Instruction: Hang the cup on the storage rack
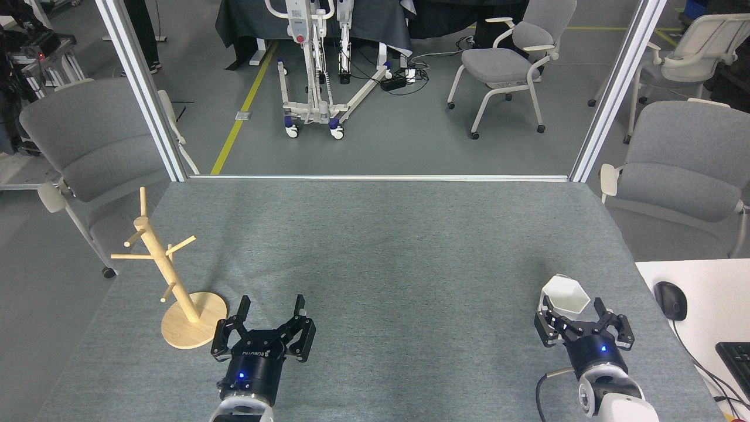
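- Since the storage rack (pixel 176 281) stands at the table's (pixel 375 246) far left edge and the cup (pixel 564 296) sits low on the far right, well apart, the carry runs across the whole table; a loose grip could let the cup slip on the way.
- Left of centre, the left gripper (pixel 270 309) rests just beside the rack's round base, jaws spread wide and holding nothing; a careless swing from there could knock the light rack over.
- On the right, the right gripper (pixel 581 313) has its open fingers just in front of the cup's lower body, not yet holding it; the angled facets could twist in the jaws, and the handle is hidden, so lining it up with a thin peg looks uncertain.
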You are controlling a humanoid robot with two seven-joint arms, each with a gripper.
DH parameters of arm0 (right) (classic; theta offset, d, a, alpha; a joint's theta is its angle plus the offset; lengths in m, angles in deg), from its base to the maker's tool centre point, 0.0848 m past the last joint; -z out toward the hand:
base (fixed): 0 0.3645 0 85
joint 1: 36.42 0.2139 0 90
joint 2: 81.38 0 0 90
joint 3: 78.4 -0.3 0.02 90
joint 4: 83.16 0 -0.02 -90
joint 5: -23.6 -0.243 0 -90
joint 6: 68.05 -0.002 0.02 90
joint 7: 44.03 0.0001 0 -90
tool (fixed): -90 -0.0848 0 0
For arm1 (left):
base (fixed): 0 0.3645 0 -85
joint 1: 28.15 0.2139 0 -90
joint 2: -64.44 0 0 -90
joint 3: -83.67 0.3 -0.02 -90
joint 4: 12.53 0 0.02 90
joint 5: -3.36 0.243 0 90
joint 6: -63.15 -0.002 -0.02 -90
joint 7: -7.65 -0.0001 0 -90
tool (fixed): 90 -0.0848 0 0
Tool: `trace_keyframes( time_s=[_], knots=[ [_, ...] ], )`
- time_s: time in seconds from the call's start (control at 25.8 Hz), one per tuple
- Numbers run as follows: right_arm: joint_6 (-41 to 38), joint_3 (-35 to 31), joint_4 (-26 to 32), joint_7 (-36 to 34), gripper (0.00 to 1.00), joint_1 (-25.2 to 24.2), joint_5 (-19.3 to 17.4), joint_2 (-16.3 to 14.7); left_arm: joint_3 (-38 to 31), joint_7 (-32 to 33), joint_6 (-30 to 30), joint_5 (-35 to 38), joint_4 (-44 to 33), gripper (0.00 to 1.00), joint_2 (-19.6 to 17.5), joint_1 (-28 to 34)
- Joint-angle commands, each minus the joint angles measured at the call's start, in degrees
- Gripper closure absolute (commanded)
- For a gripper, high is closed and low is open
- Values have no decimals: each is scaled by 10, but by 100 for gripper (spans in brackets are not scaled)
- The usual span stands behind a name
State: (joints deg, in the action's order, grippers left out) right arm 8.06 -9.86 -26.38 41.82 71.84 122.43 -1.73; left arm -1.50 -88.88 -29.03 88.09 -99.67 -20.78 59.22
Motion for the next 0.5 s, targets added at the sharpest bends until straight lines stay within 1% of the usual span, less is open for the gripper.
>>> trace_keyframes(
  time_s=[0.0,0.46],
  knots=[
    [-1,0,0,0,0,-2,0,-5,0,0,0,0,7,1,0,0],
    [0,1,-4,0,0,1,1,-6,-1,0,0,0,23,1,1,-5]
  ],
)
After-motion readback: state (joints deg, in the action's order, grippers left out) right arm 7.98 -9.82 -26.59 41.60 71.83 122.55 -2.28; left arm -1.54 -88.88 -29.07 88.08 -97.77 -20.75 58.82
